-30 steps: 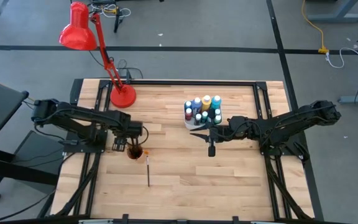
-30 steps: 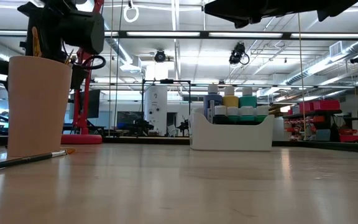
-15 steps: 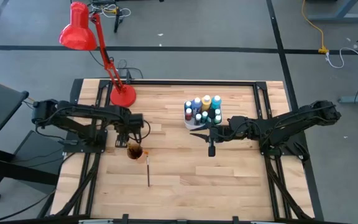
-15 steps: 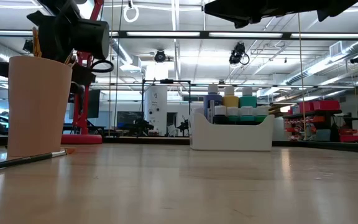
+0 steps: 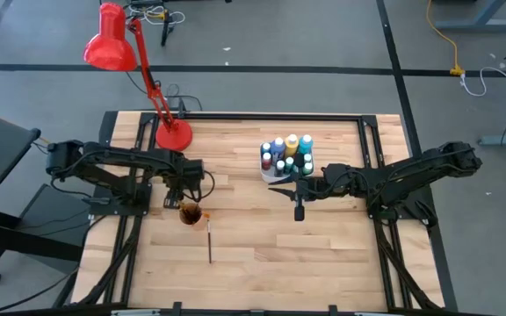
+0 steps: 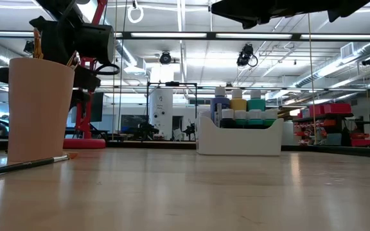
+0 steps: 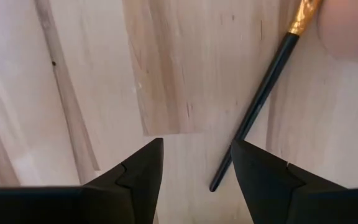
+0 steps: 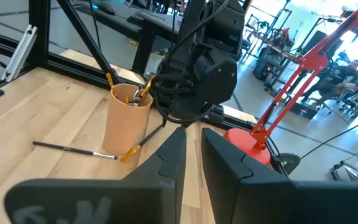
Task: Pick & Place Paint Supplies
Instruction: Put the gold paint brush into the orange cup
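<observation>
Thin dark-handled paintbrush lies flat on the wooden table, nearest the front edge. Just behind it, the small orange cup holds more brushes. Left gripper hovers over the table beside the cup — fingers half open, holding nothing. Right gripper hangs mid-table, fingers nearly closed, empty. Farthest back — white rectangular tray with the paint bottles.
</observation>
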Controlling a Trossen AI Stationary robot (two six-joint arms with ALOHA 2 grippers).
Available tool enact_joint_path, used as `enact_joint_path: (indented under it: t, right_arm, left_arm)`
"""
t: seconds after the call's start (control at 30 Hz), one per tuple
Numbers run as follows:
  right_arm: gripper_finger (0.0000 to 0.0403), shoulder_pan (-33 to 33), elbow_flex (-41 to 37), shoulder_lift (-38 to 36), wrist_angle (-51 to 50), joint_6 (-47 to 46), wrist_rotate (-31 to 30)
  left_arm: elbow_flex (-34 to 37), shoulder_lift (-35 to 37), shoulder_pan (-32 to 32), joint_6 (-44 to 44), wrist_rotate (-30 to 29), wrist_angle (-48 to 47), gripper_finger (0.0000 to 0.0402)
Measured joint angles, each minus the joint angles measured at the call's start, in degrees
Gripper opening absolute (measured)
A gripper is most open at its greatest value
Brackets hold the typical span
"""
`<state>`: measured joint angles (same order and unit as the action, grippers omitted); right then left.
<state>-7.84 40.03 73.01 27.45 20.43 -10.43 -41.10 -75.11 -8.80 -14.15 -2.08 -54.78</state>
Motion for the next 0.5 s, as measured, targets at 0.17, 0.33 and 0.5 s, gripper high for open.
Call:
enact_joint_path:
  t: [0.17,0.33,0.5]
  right_arm:
    - [0.0055,0.0,0.0,0.0,0.0,0.0,0.0]
    - [0.0055,0.0,0.0,0.0,0.0,-1.3,0.0]
    - [0.0055,0.0,0.0,2.6,2.1,-3.2,2.8]
  left_arm:
    - [0.0,0.0,-2.0,0.6,-1.7,0.3,0.0199]
    - [0.0,0.0,-6.2,1.1,-1.9,0.3,0.0199]
    - [0.0,0.0,-9.6,2.7,-4.3,0.8,0.0199]
